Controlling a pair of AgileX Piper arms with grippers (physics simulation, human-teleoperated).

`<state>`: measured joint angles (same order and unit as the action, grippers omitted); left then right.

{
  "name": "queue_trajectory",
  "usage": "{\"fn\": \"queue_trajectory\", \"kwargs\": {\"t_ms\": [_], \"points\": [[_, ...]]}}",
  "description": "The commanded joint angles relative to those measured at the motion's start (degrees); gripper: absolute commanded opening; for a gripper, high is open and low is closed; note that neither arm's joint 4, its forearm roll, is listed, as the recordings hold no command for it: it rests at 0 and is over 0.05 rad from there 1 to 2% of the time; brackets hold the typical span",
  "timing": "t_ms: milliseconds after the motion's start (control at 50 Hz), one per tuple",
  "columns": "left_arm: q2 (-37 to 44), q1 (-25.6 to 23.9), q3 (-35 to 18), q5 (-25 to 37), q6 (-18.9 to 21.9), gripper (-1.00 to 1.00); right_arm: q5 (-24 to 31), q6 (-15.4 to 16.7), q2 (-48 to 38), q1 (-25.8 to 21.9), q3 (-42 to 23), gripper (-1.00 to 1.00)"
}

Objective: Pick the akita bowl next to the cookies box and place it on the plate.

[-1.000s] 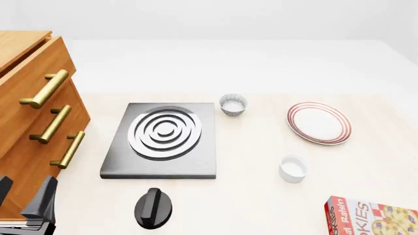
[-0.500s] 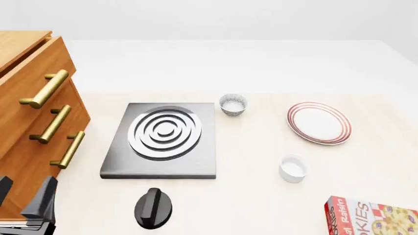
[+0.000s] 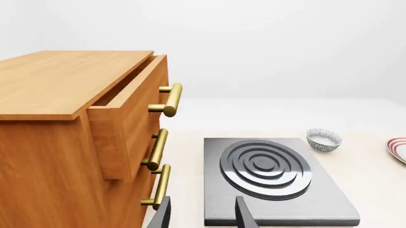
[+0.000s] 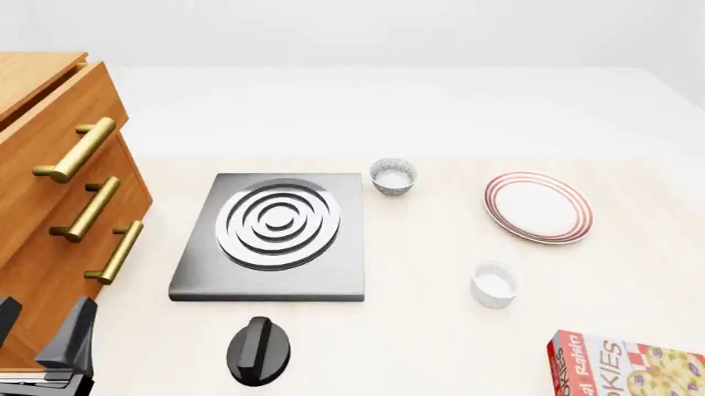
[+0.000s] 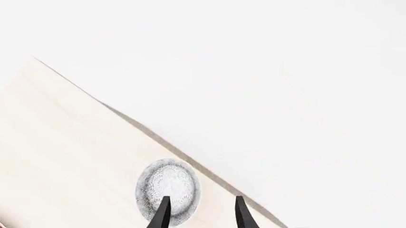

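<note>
The cookies box (image 4: 628, 367) lies at the table's near right corner. One akita bowl (image 4: 394, 176) stands behind the stove plate's right corner, far from the box, and it shows as the bowl (image 3: 323, 139) in the left wrist view. Another patterned akita bowl (image 5: 168, 190) sits close to a table edge, just ahead of my open right gripper (image 5: 201, 216); no box shows in that view. The red-ringed plate (image 4: 537, 206) is at the right, with its rim (image 3: 398, 148) in the left wrist view. My left gripper (image 4: 44, 334) hangs open and empty by the drawers.
A wooden drawer cabinet (image 4: 55, 206) with brass handles fills the left side. A grey stove plate (image 4: 276, 235) lies mid-table with a black knob (image 4: 260, 351) in front of it. A plain white cup (image 4: 494, 283) stands between the plate and the cookies box.
</note>
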<state>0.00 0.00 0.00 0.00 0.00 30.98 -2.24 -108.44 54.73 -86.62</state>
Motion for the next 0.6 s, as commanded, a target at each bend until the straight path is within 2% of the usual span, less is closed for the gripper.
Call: {"fn": "queue_trajectory", "kwargs": {"t_ms": [20, 200, 400, 420, 600], "points": [[0.0, 0.0, 0.0, 0.0, 0.0, 1.0, -2.3, 0.2, -2.8, -0.4, 0.9, 1.0], [0.0, 0.0, 0.0, 0.0, 0.0, 1.0, -4.8, 1.2, -5.1, -0.2, 2.5, 1.0], [0.0, 0.0, 0.0, 0.0, 0.0, 1.0, -6.3, 1.1, -6.4, -1.1, 4.1, 1.0], [0.0, 0.0, 0.0, 0.0, 0.0, 1.0, -7.2, 1.8, -8.3, -1.4, 4.5, 1.0], [0.0, 0.0, 0.0, 0.0, 0.0, 1.0, -7.4, 2.3, -9.1, -1.5, 4.7, 1.0]]}}
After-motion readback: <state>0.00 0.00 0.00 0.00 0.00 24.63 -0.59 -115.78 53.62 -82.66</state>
